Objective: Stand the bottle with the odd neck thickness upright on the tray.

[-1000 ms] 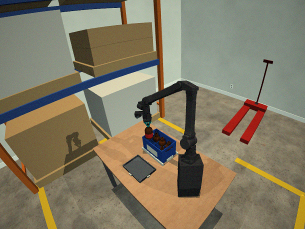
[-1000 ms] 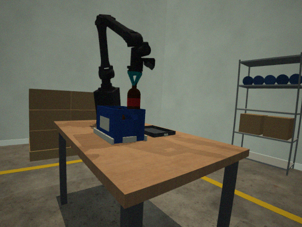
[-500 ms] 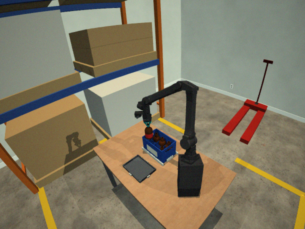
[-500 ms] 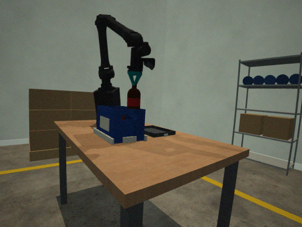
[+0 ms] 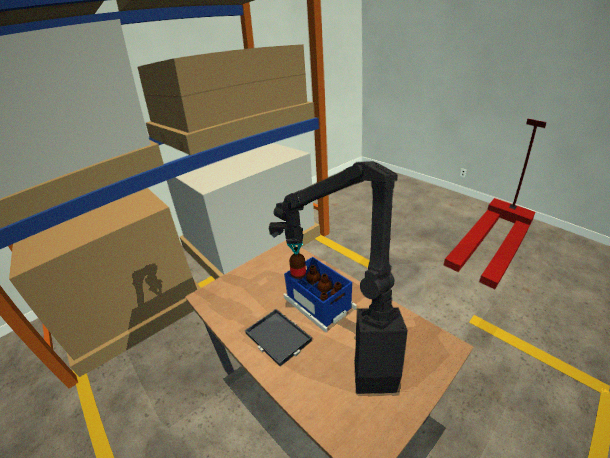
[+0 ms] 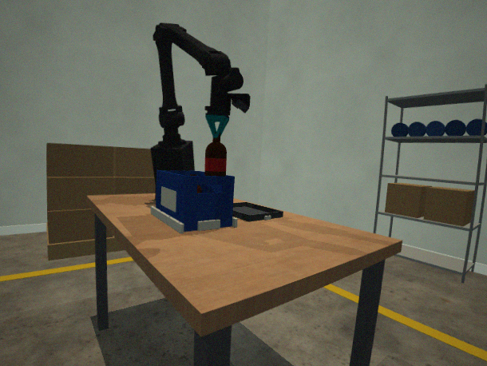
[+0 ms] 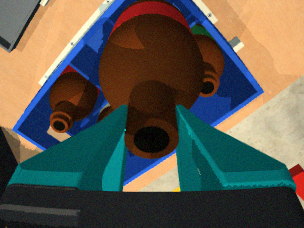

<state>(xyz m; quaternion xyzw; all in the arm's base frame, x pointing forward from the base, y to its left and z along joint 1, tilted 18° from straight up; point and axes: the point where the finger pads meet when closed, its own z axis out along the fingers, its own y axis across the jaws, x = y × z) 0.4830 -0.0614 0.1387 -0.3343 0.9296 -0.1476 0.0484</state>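
In the wrist view the dark mouth of the brown bottle (image 5: 297, 264) (image 6: 215, 157) (image 7: 150, 65), clamped at its neck by the teal fingers (image 5: 296, 248) (image 6: 217, 125), is shown, while in the exterior view its body is seen raised upright at one o'clock of the blue crate (image 5: 327, 305) (image 6: 199, 208) (image 7: 242, 105), on a wooden table (image 5: 340, 370) (image 6: 255, 272) (image 7: 20, 100) in a grey-walled room.

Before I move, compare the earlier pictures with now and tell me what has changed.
Nothing has visibly moved, been taken hold of or been let go. The tool still grips the red-labelled bottle by its neck, above the crate's far-from-base end. Crate and tray stayed put.
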